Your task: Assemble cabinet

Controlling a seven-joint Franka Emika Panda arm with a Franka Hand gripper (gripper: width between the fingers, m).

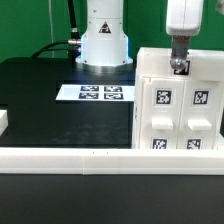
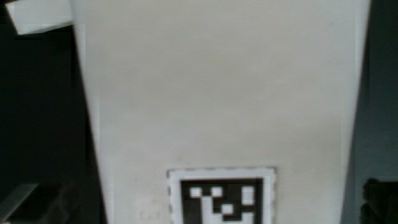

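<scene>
My claw (image 1: 179, 67) is down at the top edge of the big white cabinet (image 1: 180, 108), which stands on the black counter (image 1: 60, 115), and it is open, not pinching.

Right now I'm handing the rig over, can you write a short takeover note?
Gripper: down at the top rear edge of the large white plastic cabinet box; fully open.
Cabinet: on the exterior view's right, upright, tagged panels facing the camera; the wrist view is filled by one white face with a tag.
Flat white marker board: on the black table, apart from the cabinet.
Done: box standing.
Left: unclear; no loose parts identifiable.
</scene>
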